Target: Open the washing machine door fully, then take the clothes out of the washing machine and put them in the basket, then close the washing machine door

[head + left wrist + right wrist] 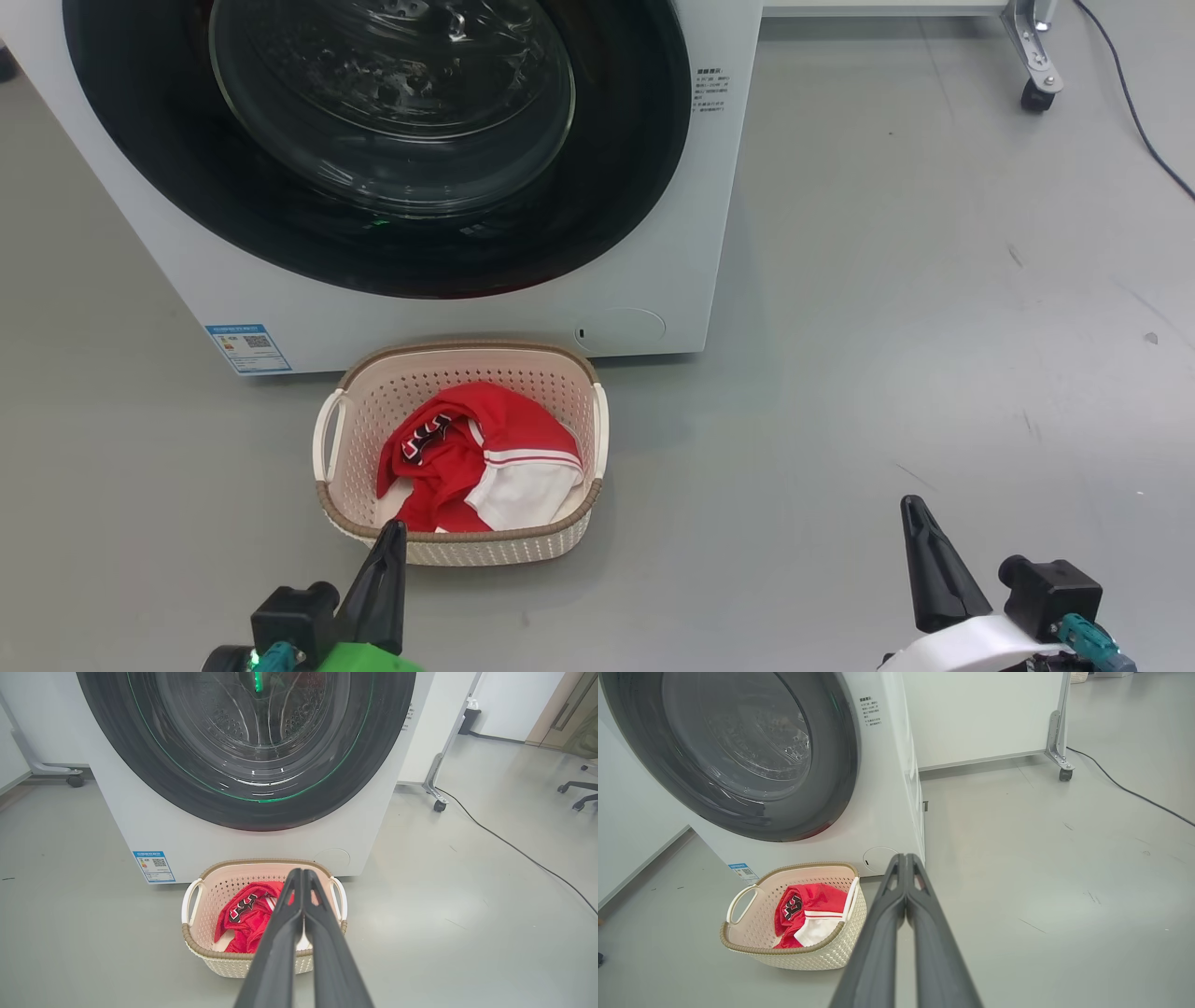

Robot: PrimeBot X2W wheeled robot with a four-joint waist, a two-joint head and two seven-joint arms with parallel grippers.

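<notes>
Left gripper (302, 872), basket (261, 862); chair legs (579, 784) beyond

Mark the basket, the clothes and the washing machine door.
basket (504, 373): head view, perforated far inner wall.
clothes (513, 425): head view, red fabric near the middle.
washing machine door (625, 140): head view, glossy black rim, right side.

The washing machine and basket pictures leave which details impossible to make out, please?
- washing machine top: cut off by upper edge, all views.
- drum contents: reflections on the washing machine door, head view.
- blue label text: too small, head view.
- clothes, partly: behind left gripper, left wrist view.
</notes>
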